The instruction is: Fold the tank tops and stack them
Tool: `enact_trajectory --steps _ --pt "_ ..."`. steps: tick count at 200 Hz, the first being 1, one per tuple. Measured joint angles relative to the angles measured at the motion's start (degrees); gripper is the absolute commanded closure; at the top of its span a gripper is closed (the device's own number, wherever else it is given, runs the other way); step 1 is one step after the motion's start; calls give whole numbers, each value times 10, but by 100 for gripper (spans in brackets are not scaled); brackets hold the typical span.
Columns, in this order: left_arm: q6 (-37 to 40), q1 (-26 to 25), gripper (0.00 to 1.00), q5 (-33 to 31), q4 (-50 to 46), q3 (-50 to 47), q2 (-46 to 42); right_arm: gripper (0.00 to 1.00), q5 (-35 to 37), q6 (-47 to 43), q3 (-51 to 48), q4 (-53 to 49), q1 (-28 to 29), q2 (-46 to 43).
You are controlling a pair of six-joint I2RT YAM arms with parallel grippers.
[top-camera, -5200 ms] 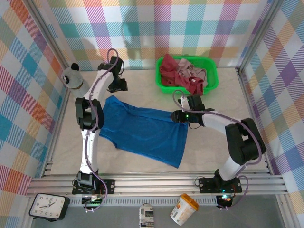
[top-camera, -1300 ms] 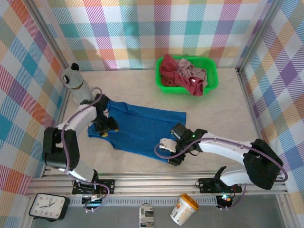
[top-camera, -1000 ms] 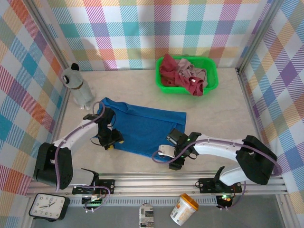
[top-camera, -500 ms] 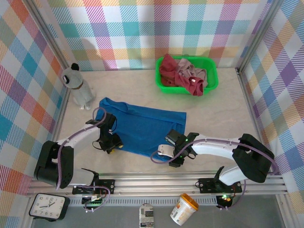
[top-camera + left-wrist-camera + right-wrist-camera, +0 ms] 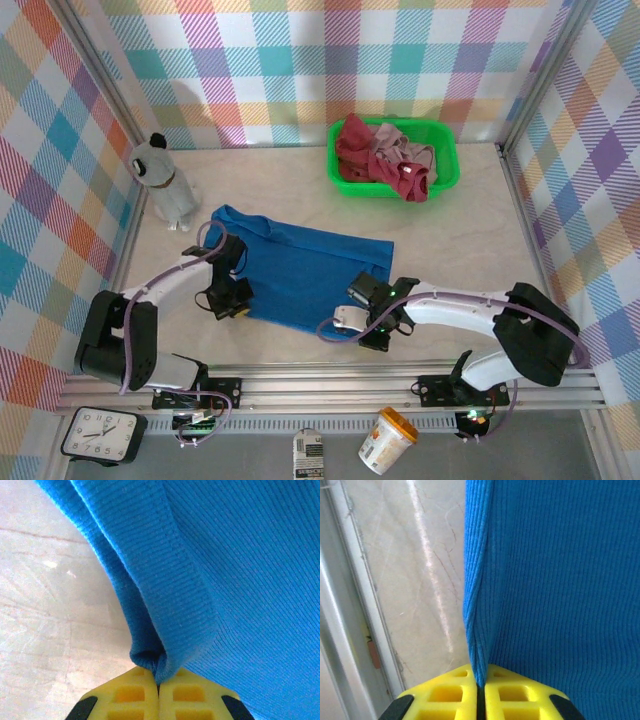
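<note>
Landmark: the spread tank top (image 5: pixel 305 270), flat on the surface (image 5: pixel 470 250), in its near-left part.
Basket (image 5: pixel 446 178): behind the landmark and to its right, well apart, by the far wall.
In the basket: two other tank tops, one (image 5: pixel 352 145) at the left side, one (image 5: pixel 395 150) touching it on the right.
Left pincer (image 5: pixel 230 308): at the landmark's near-left corner, cloth between its fingers.
Right pincer (image 5: pixel 366 334): at the landmark's near-right corner, cloth between its fingers.
Standing figure (image 5: pixel 165 185): left of the landmark's far-left corner, near it.
Clock (image 5: pixel 98 435), carton (image 5: pixel 308 455), cup (image 5: pixel 388 440): before the landmark, past the surface's near rail, from left to right.
</note>
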Motion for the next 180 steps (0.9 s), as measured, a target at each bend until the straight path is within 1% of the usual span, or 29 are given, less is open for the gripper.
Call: enact_trajectory --steps 20,50,83,96,135,180 --pt "5 -1 100 0 -24 18 -10 90 -6 2 6 -15 -3 -17" --pt "14 -1 100 3 -42 65 -4 90 -15 1 25 -38 -24 -30" --pt "30 -1 100 9 -51 122 38 90 -24 -2 43 -50 -76 -31" --pt "37 -1 100 11 -49 136 54 90 -24 -4 45 -51 -89 -30" --pt "58 -1 99 16 -53 191 128 90 -26 -22 69 -52 -137 14" --pt "82 -1 97 17 -59 236 179 88 -26 -35 95 -44 -172 53"
